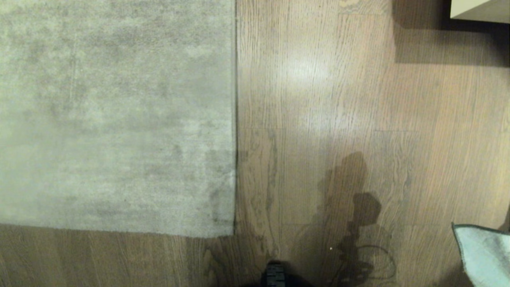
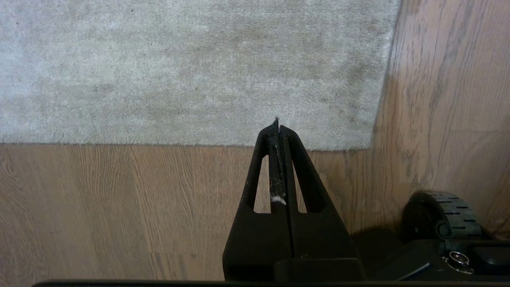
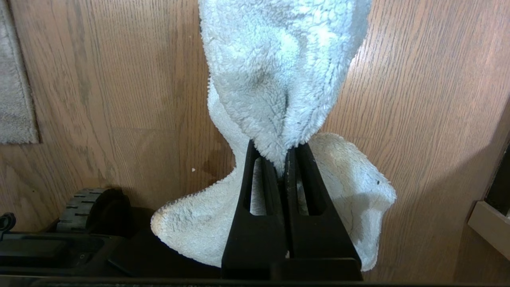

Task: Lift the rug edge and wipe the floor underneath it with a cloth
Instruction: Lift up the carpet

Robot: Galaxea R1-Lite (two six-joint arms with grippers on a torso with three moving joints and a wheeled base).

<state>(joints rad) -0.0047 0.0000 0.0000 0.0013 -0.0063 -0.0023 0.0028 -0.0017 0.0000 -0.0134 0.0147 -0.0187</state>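
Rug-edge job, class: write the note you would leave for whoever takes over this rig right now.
Left gripper: fingers shut, empty, hanging above the floor just short of the rug's near border.
Right gripper: fingers shut on the cloth, held off the floor to the robot's right.
The rug edge lies flat, its corner ahead and slightly left of the base.
Done: cloth is in hand.
Left: lift the rug edge with the left gripper, wipe the floor beneath, lay the rug back.
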